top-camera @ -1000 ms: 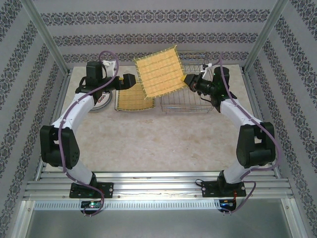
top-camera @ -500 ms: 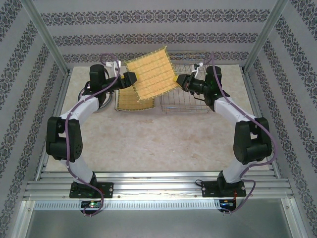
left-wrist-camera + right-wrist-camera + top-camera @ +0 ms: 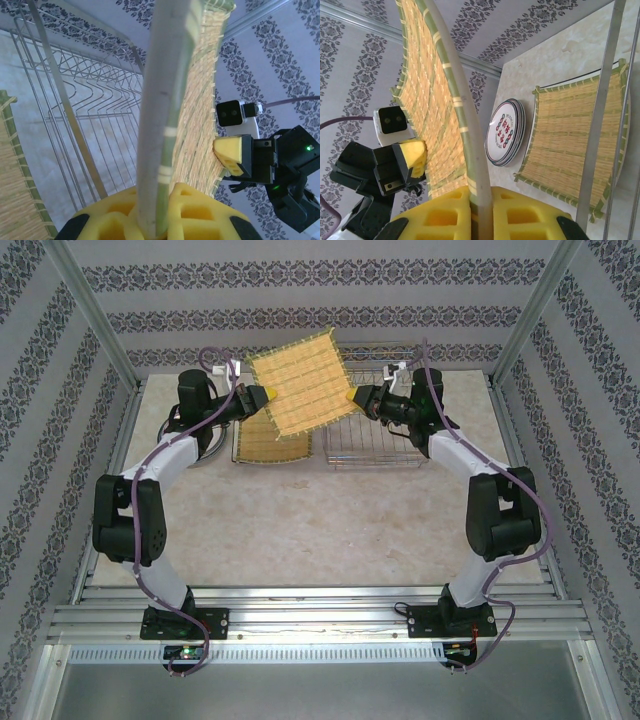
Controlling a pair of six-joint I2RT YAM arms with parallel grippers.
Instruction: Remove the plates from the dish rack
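Wallpaper (image 3: 300,315) backdrop; yellow plate (image 3: 300,385) partly hides dish rack (image 3: 378,443).

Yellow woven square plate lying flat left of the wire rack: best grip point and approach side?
Likely its near rim, from the robot's side. The yellow woven square plate lies flat with an upturned green-edged lip that can be pinched top and bottom. The silver wire dish rack borders its right, round floral plates sit left, and the raised yellow plate overhangs its far part.
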